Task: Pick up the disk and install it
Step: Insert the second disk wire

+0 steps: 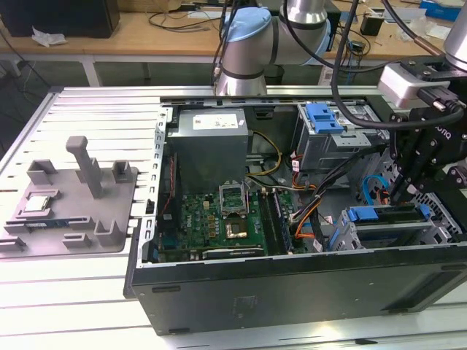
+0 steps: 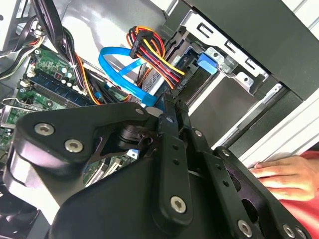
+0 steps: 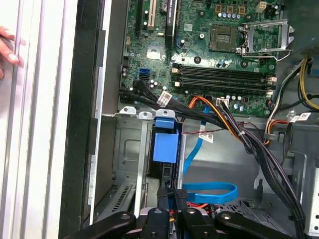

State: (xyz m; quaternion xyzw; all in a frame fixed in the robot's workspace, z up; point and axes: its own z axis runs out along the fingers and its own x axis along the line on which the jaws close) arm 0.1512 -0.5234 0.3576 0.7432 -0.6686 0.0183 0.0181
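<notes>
A: Where are we standing with the disk (image 1: 387,214)?

B: We are seeing it on edge in the grey metal bay (image 1: 379,232) at the front corner of the computer case (image 1: 292,288), blue frame uppermost.

A: And the gripper (image 1: 400,195)?

B: We are reading its jaws as nearly closed, pinching the disk's top edge. We are judging it stiff, fairly heavy and shock-sensitive, best gripped by the frame.
</notes>
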